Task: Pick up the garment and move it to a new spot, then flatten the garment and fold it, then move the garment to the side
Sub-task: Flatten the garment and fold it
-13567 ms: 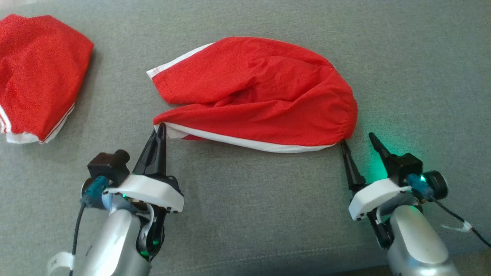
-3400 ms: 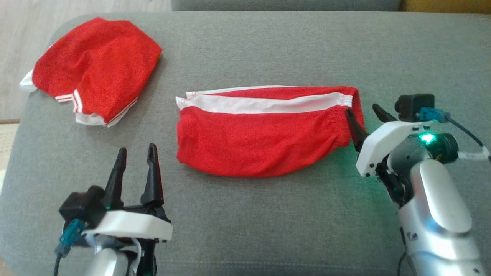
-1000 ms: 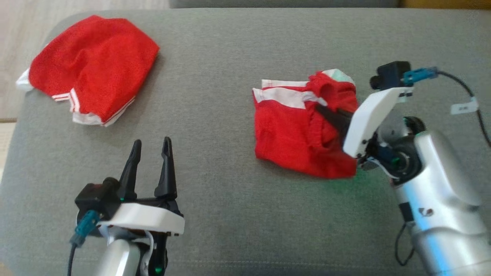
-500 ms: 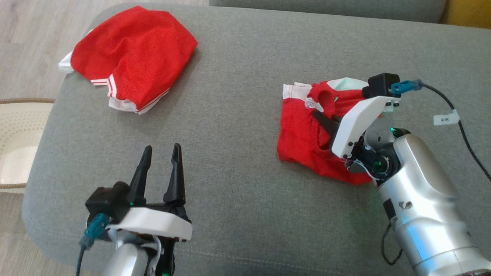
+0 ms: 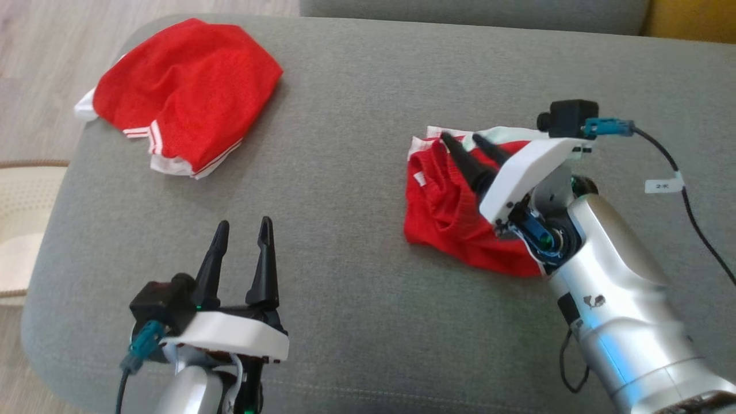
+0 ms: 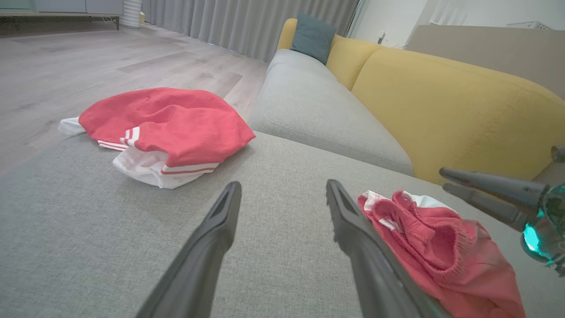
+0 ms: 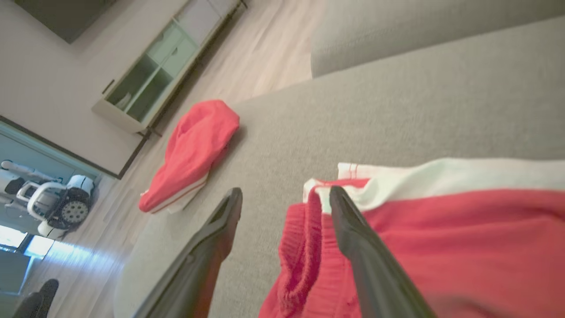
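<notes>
Right gripper (image 5: 460, 138) has released the garment (image 5: 443, 215), fingers spread.

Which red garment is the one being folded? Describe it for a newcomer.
On the grey cushion, go to the robot's right side, under the open right gripper. The folded garment lies there, a compact red bundle with a white band along its far edge. The other red garment lies spread wider at the far left corner, with thin striped hems.
</notes>
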Tool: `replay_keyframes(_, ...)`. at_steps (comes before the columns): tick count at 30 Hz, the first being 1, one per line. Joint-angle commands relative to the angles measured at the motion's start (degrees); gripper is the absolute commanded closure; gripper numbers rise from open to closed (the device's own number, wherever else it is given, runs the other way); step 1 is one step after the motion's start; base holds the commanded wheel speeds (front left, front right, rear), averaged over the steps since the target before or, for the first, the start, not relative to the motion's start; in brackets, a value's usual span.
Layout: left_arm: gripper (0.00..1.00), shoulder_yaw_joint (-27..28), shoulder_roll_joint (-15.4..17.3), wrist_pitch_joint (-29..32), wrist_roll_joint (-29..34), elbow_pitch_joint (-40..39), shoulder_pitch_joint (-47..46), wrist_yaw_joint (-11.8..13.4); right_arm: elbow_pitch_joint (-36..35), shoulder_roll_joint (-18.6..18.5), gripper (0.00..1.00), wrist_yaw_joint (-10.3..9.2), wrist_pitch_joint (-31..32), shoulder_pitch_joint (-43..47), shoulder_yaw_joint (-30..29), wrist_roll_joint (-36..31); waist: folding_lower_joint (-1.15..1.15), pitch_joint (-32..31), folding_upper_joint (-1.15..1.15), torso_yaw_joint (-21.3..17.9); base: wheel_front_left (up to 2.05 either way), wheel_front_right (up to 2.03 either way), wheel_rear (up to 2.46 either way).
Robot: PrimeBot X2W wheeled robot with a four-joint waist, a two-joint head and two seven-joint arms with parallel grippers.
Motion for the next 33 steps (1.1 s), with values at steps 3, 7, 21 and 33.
replay_keyframes(3,0.0,2.2,0.2,-0.7,-0.1,-2.2,-1.4,0.3,-2.6,0.9,0.0,-0.05,-6.8,-3.9,0.7,-3.6,0.0,-0.5,0.0,-1.6,0.0,0.0,0.0)
replay_keyframes(7,0.0,3.1,0.3,-0.7,0.4,-2.3,-2.1,0.3,-2.8,-0.1,0.0,-0.05,-14.8,-3.5,-0.3,-9.0,0.0,-1.4,0.0,-3.4,0.0,0.0,0.0)
replay_keyframes(21,0.0,7.6,0.2,-0.7,3.1,-1.9,0.2,1.0,-11.0,-0.1,0.0,-0.05,-30.1,10.1,-11.4,-27.7,0.0,-5.0,0.0,-9.1,0.0,0.0,0.0)
replay_keyframes(33,0.0,9.5,0.2,-0.7,5.9,-2.4,5.9,1.0,-23.0,1.1,0.0,-0.05,-31.4,25.4,-16.1,-32.2,0.0,-6.6,0.0,-10.2,0.0,0.0,0.0)
